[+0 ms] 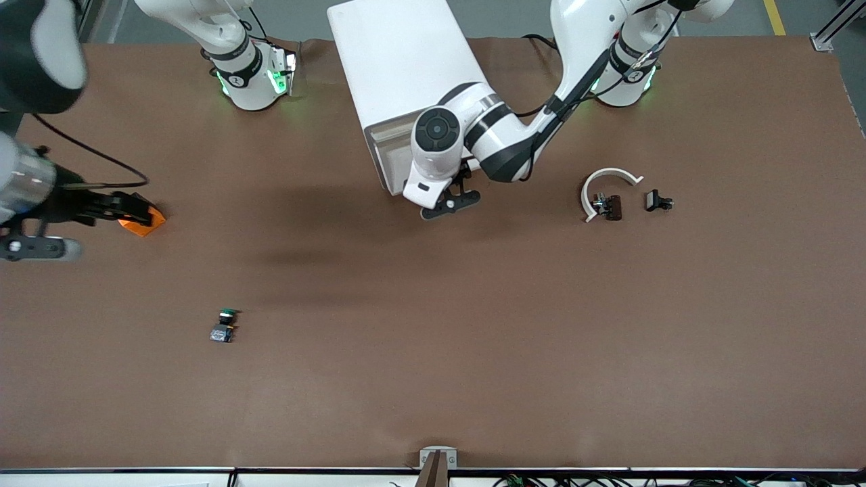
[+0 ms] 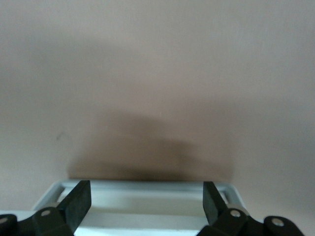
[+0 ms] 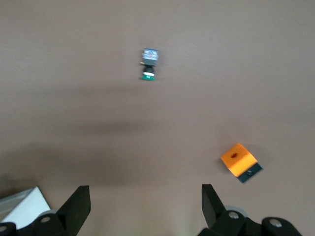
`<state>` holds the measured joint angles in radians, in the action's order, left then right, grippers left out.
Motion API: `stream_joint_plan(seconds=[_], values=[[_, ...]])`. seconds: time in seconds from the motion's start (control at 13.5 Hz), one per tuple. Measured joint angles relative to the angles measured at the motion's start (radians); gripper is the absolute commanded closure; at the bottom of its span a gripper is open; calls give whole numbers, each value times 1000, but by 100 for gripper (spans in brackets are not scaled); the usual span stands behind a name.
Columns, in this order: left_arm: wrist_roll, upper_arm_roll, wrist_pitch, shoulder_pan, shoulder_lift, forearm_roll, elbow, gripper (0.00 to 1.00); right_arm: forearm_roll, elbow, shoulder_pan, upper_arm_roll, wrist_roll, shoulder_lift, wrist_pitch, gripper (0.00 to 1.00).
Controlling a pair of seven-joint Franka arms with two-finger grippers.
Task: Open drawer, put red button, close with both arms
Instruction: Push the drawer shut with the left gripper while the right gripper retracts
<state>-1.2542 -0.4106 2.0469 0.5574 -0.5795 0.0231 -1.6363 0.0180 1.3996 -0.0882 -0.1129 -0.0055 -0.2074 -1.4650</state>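
Drawer (image 2: 142, 201): I judge it light, stiff, slick (grip the front lip); left gripper (image 2: 146, 201) spread there, right gripper (image 3: 146, 204) spread, moving.

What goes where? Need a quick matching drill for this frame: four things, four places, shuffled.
Things:
1. green-capped switch
2. orange block
3. white curved piece
4. left gripper

Places:
A. at the front of the white cabinet, fingers open
B. on the table toward the left arm's end
C. on the table, nearest of these to the front camera
D. on the table at the right arm's end, just by the open right gripper

Pairs: 1-C, 2-D, 3-B, 4-A
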Motion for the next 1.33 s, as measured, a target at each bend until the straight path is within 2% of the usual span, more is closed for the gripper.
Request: stream_joint_plan(seconds=[0.3,0.67,1.11,1.33], values=[[-43,-54,-39,6,0,-68,-7,0,0,10,98,1,-100,-1,44,0],[-46,-57,-41,19,-6,-160,-13,0,-3,18,103,3,-173,-5,49,0],[-45,-55,-41,15,-12,-172,-6,0,-25,18,122,2,-178,-5,48,0],[-3,-41,-36,-29,-12,-165,51,0,-28,18,136,2,-178,-5,48,0]])
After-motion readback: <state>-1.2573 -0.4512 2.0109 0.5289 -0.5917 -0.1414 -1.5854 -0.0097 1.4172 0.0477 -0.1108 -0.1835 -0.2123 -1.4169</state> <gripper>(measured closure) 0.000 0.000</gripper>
